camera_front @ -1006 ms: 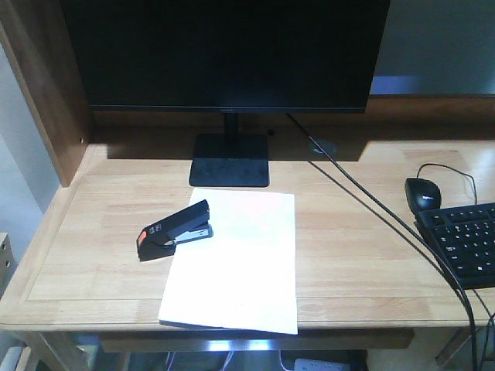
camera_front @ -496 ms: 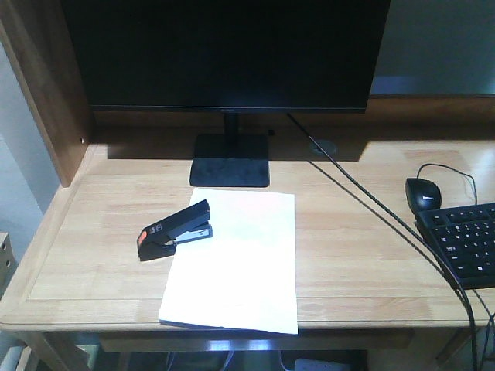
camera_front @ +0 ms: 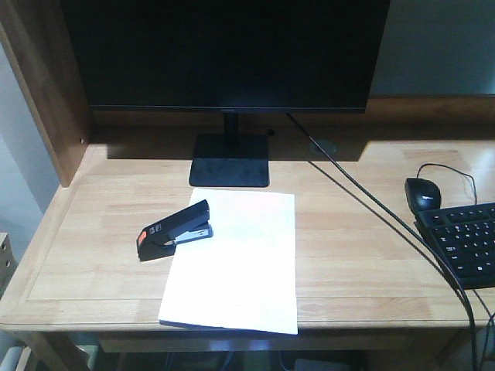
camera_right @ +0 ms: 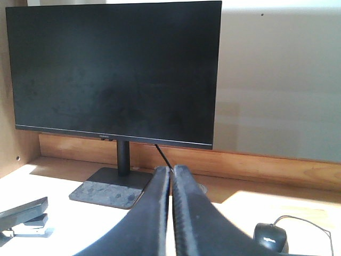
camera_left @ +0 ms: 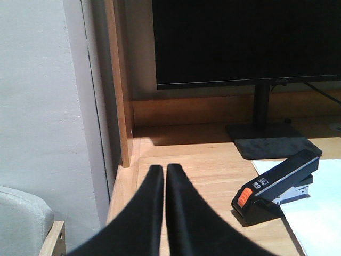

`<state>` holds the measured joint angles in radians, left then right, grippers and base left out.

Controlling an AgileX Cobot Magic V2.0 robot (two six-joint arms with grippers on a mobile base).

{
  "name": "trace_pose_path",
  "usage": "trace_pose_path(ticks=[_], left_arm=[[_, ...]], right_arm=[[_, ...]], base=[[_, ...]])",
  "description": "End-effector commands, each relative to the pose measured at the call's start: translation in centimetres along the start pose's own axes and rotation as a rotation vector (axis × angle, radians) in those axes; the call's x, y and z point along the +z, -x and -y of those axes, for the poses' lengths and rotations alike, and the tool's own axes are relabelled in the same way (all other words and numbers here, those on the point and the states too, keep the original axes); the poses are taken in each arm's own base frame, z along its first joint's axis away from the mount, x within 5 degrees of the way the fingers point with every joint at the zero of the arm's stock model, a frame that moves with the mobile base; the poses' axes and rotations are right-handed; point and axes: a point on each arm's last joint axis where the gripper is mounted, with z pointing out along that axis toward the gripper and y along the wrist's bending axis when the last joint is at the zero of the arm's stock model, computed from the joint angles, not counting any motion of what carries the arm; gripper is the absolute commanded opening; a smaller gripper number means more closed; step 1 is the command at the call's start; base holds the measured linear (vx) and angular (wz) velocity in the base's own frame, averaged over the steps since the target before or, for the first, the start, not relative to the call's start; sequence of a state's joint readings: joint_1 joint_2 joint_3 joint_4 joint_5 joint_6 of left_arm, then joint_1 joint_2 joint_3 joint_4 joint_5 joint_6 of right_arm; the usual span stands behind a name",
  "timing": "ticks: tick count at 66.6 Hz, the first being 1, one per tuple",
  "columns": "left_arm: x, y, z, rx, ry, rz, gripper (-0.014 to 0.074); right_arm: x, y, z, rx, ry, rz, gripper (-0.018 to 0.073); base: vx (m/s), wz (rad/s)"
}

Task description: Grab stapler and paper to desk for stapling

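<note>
A dark monitor (camera_front: pixel 226 52) stands on its square black base (camera_front: pixel 230 161) at the back, while at the right edge a black mouse (camera_front: pixel 422 193) sits just behind a black keyboard (camera_front: pixel 464 243), with black cables (camera_front: pixel 371 205) running diagonally past them.

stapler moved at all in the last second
No. The stapler sits at the same spot on the paper's left edge, same angle, below the monitor base.

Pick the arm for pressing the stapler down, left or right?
Left, probably. In its wrist view the stapler sits close, just right of the left gripper, mouth over the paper edge. The right gripper sees it only at frame edge.
</note>
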<state>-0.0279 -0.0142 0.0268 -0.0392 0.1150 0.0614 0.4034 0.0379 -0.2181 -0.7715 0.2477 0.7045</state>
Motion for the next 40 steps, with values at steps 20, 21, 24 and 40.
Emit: trace_pose_path(ticks=[20, 21, 24, 40], left_arm=[[0.02, -0.27, 0.21, -0.007, -0.037, 0.056, -0.0007], [0.02, -0.28, 0.21, -0.007, -0.037, 0.054, -0.0007], [0.02, -0.26, 0.21, -0.007, -0.037, 0.056, -0.0007], [0.02, -0.27, 0.21, -0.007, -0.037, 0.055, -0.0007]], right_arm=[[-0.05, 1.2, -0.23, -0.023, 0.027, 0.06, -0.0009], [-0.05, 1.2, -0.23, -0.023, 0.027, 0.06, -0.0009], [-0.05, 1.2, -0.23, -0.023, 0.027, 0.06, -0.0009], [-0.05, 1.2, -0.23, -0.023, 0.027, 0.06, -0.0009]], base=[[0.0, 0.0], [0.0, 0.0], [0.0, 0.0], [0.0, 0.0]])
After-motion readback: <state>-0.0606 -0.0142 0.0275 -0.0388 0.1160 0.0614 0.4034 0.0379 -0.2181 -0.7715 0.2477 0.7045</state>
